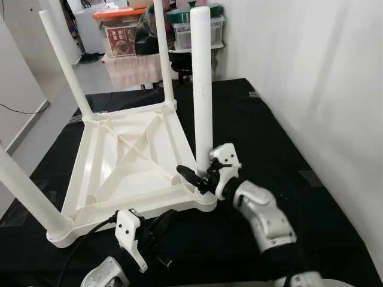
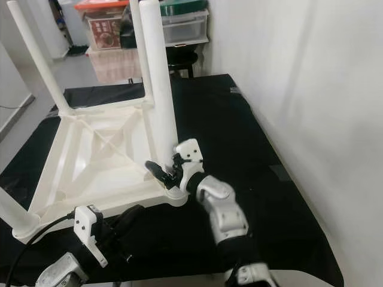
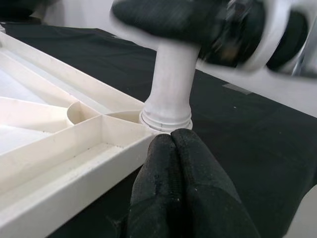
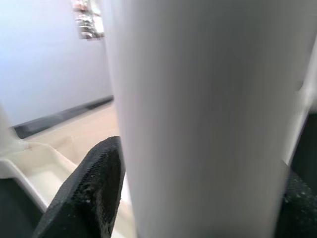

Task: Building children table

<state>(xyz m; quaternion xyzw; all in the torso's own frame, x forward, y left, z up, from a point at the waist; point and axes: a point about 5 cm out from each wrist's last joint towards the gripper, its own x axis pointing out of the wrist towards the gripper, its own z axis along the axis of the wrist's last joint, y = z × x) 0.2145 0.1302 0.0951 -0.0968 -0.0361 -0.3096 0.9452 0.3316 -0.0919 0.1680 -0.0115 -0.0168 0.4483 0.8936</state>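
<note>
Nearest, the left tool [image 1: 157,234] rests low with its fingers [image 3: 183,193] pressed together, holding nothing, just before the near rim of the upturned white table [image 1: 128,161], which lies on the black worktop [image 1: 281,149]. Just beyond, the right tool [image 1: 199,175] is clamped on the near-right leg [image 1: 202,84] close above its socket, one finger on each side. Three more legs stand upright at the other corners. Storage boxes [image 1: 119,27] sit behind.

A flat work surface covered in matte black cloth [image 1: 269,128] carries one thing directly: an upturned white plastic children's table [image 1: 128,164], lying top-down on the cloth with its four round white legs [image 1: 202,84] standing upward at the corners.
</note>
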